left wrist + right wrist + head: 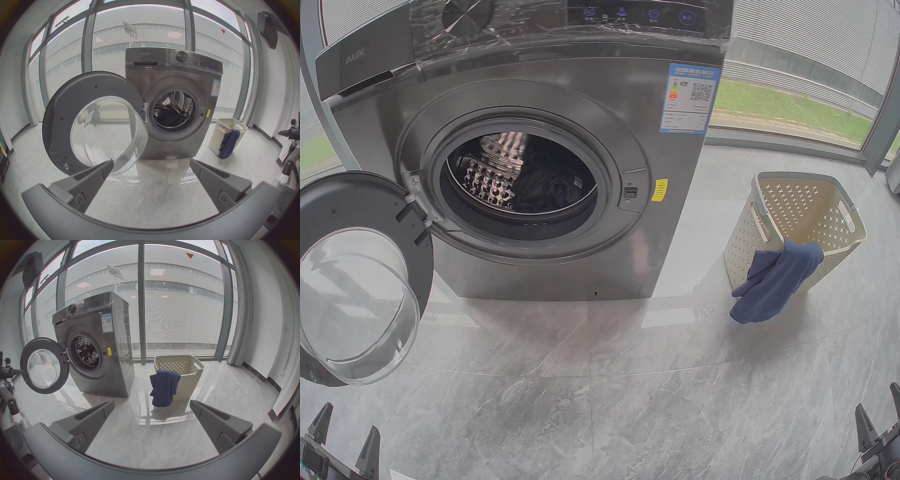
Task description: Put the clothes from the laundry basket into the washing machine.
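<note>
Left gripper [350,420] is sitting low at the near left edge of the head view. We are seeing its two dark fingers [93,178] spread wide apart with nothing between them, over grey marble floor [600,387]. Just beyond it, the round door [359,206] of the washing machine [550,87] is hanging fully swung open to the left, and its clear bowl-shaped window [356,306] is bulging toward us. The machine is standing upright in front of a glass wall with its round opening uncovered. Inside the drum [494,175] we are making out a dark bundle of cloth [550,181] lying toward the right side; we cannot tell what garment it is. A blue label [689,98] and a small yellow sticker [659,189] are showing on the front panel to the right of the opening. Further right, apart from the machine, the beige laundry basket [745,240] is standing on the floor, and we are seeing perforated walls. A blue garment [775,281] is draping over its near rim, mostly hanging down the outside wall. We cannot tell whether its lower end is touching the floor. At the near right edge, the right gripper [878,400] is sitting with its fingers likewise wide open and gripping nothing, well apart from the basket.
</note>
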Motion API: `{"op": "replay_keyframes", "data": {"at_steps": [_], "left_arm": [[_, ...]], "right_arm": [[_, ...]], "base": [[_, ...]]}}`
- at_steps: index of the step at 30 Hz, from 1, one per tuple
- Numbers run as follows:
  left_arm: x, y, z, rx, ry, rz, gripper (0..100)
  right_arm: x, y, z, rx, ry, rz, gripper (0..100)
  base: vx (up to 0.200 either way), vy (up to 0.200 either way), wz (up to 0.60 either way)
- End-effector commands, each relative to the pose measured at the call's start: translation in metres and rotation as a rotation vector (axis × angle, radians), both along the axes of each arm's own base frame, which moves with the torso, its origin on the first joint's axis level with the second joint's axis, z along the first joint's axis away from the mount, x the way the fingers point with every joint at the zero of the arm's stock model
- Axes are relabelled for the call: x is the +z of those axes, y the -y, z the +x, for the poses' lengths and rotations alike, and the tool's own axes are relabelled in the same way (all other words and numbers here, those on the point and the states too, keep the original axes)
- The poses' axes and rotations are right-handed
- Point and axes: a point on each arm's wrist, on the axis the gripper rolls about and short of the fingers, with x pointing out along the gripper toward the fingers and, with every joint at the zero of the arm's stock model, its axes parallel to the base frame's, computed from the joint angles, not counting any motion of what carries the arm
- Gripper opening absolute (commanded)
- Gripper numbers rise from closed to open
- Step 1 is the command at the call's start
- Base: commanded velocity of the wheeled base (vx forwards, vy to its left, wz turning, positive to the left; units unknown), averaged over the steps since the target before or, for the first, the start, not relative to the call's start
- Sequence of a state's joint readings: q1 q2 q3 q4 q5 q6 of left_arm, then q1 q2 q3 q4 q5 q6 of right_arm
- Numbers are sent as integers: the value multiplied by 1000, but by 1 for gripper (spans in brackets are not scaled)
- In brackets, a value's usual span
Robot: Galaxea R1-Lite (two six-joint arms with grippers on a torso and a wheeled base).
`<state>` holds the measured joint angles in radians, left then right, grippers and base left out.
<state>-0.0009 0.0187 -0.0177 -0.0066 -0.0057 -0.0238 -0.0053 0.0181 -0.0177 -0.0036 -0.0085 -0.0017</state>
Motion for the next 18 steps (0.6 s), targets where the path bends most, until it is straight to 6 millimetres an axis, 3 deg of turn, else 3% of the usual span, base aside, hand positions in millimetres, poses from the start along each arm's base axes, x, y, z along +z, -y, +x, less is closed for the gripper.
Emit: {"op": "replay_keyframes", "data": {"at_steps": [1, 18], "left_arm": [[-6, 0, -1, -15, -22, 22, 100], [-7, 0, -1, -13, -22, 7, 100]], "right_arm": [[-5, 0, 0, 2, -2, -15, 100], [-6, 0, 0, 6, -3, -9, 100]], "base": [[0, -200, 0], [0, -200, 0]]}}
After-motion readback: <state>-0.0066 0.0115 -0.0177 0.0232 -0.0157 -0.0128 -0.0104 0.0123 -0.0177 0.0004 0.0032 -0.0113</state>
